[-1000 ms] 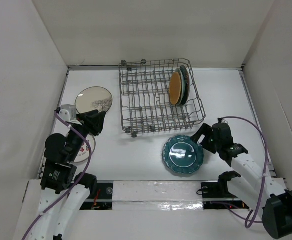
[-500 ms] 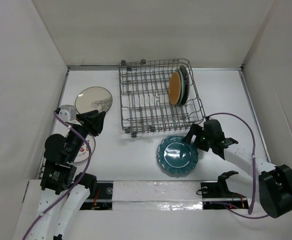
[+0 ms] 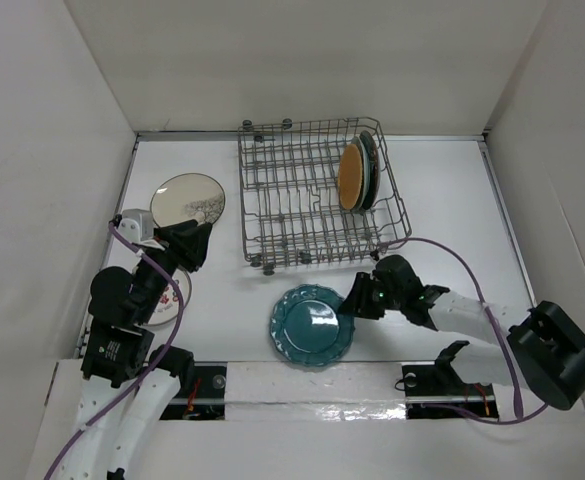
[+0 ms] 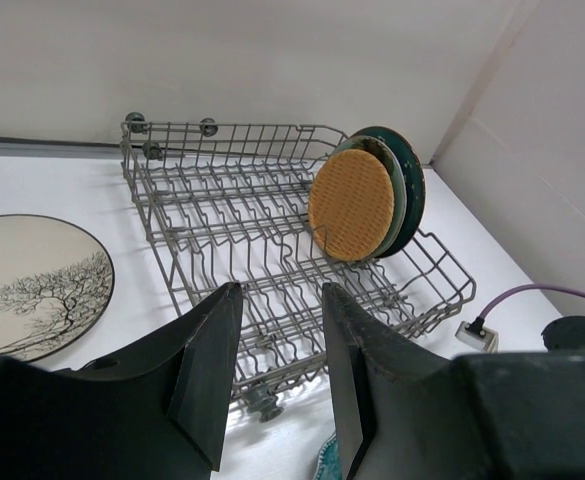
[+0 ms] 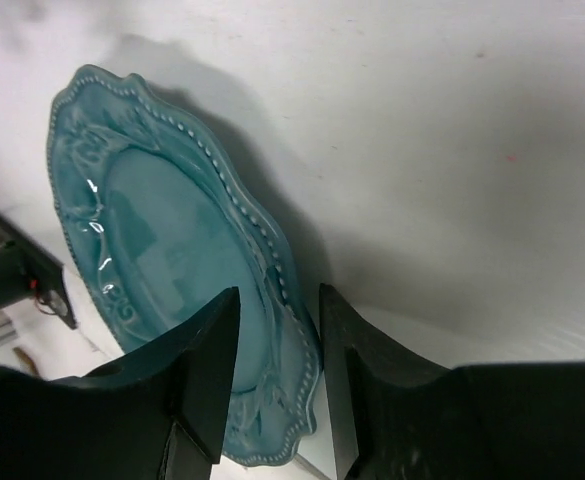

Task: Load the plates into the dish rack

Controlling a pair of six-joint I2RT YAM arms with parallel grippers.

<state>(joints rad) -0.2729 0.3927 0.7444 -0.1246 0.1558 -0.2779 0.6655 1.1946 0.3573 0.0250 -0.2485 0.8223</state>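
Scalloped-rim teal plate (image 3: 310, 327) lies flat near the front edge of the table (image 3: 442, 190), with bare surface between it and the dish rack (image 3: 292, 200). Right gripper (image 3: 357, 303) straddles the plate's right rim, fingers parted. Left gripper (image 3: 194, 243), fingers apart and empty, hangs in front of the cream tree plate (image 3: 187, 198). Six plates in all. Three stand upright at the rack's right end, the orange plate (image 3: 349, 175) in front. Three lie on the table, and of these the white plate (image 3: 177, 295) is partly hidden under the left arm.

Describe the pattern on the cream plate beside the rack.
Cream plate: black bare-tree drawing; left wrist view.
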